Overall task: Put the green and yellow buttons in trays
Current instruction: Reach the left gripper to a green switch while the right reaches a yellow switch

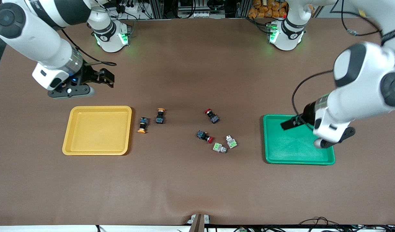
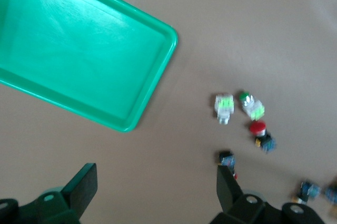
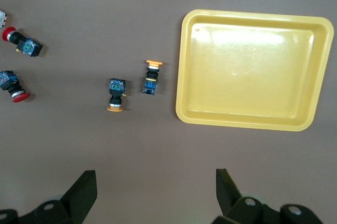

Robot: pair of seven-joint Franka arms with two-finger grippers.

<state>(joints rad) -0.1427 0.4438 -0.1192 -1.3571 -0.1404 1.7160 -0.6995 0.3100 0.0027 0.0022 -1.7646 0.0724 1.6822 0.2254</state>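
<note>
Six task buttons lie loose on the brown mat between the trays. Two yellow-capped buttons (image 1: 151, 120), black-bodied, lie just beside the yellow tray (image 1: 97, 130), toward the left arm's end of it; long axes run roughly near-to-far, caps pointing opposite ways. Two green-capped buttons (image 1: 225, 144), pale grey, lie touching or nearly so, between that tray and the green tray (image 1: 297, 144), closer to the green one. Two red-capped switches (image 1: 208, 125) lie beside the green pair, nothing blocking. Right gripper (image 1: 102, 77) hangs wide open, empty, over mat beside the yellow tray. Left gripper (image 1: 289, 124) wide open, empty, over the green tray.
</note>
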